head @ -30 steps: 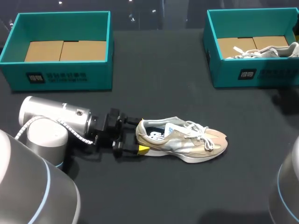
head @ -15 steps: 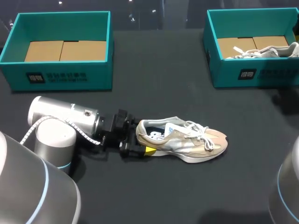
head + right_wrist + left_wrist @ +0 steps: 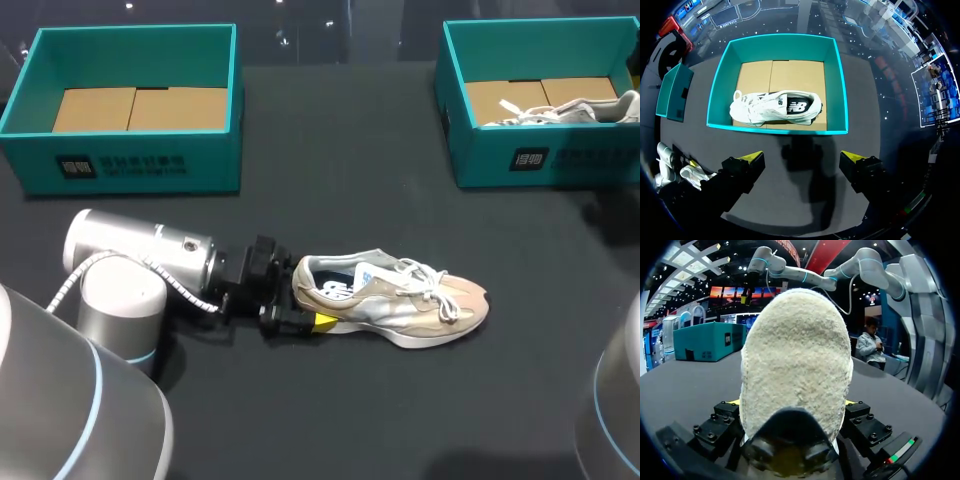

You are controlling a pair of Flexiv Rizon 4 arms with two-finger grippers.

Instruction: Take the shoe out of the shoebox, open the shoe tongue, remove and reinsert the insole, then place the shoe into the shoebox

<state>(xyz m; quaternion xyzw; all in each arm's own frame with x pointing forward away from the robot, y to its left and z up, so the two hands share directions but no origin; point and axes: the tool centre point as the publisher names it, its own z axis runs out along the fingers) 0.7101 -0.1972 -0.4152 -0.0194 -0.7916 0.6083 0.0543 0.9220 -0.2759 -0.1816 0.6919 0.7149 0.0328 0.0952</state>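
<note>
**Shoe out on the counter, tongue and insole work apparently not begun**

The beige sneaker point(image 3: 395, 305) stood on its sole near the middle of the dark counter point(image 3: 400, 200), toe to the right and heel to the left, well clear of both boxes. That made the first step look done. Its laces lay loosely across the tongue, and a printed insole showed inside the opening. Opening the tongue, taking out and refitting the insole, and boxing the shoe all seemed to remain.

The left gripper point(image 3: 305, 305) lay low at the heel, which filled its wrist view. Whether it clamped the heel or merely straddled it could not be told.

The right gripper point(image 3: 802, 160) hung wide open over the right teal shoebox point(image 3: 777, 129), holding nothing. A white sneaker point(image 3: 775, 107) lay in that box. The far-left teal shoebox point(image 3: 130, 160) showed only its cardboard floor.

Each box front carried a small dark square mark beside a line of dark print, too small to make out. The white sneaker bore a white logo on its dark insole, and the beige sneaker's insole had a blue-and-white printed patch.
</note>
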